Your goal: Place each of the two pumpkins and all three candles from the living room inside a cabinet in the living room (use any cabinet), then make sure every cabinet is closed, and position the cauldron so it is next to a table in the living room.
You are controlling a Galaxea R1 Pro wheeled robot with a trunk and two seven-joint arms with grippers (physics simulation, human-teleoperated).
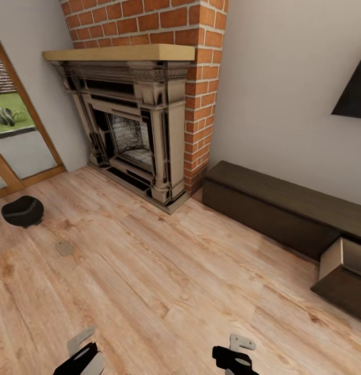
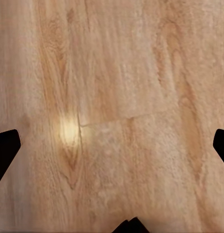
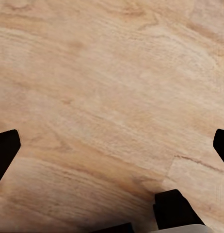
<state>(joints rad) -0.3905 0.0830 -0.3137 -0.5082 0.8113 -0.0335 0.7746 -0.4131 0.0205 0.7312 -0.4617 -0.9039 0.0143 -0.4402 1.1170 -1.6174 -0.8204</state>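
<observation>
Black and round, the cauldron (image 1: 22, 211) sits on the wooden floor (image 1: 149, 281) at the left edge of our head view, near the glass door (image 1: 16, 140) and well apart from the cabinet. We see a small flat grey-brown patch (image 1: 64, 248) on the floor just beside it, too small to identify.

Across the room, the cabinet (image 1: 284, 208) runs low and dark brown along the white wall (image 1: 284, 88) at the right. One of its drawers (image 1: 344, 278) stands pulled out near the right edge, its pale beige inside showing; we cannot see anything lying in it from here.

Between cauldron and cabinet stands the fireplace (image 1: 136, 130), an ornate surround under a pale wooden mantel (image 1: 120, 52), backed by a red brick chimney (image 1: 196, 78). A dark triangular shape (image 1: 355, 88) hangs on the wall above the cabinet.

At the bottom of our head view both arms hang low over the floor: the left gripper (image 1: 81, 359) and the right gripper (image 1: 233, 359). In each wrist view the dark fingertips (image 2: 6, 148) (image 3: 6, 148) sit at opposite edges with bare floorboards between them, so both grippers are spread wide and hold nothing.
</observation>
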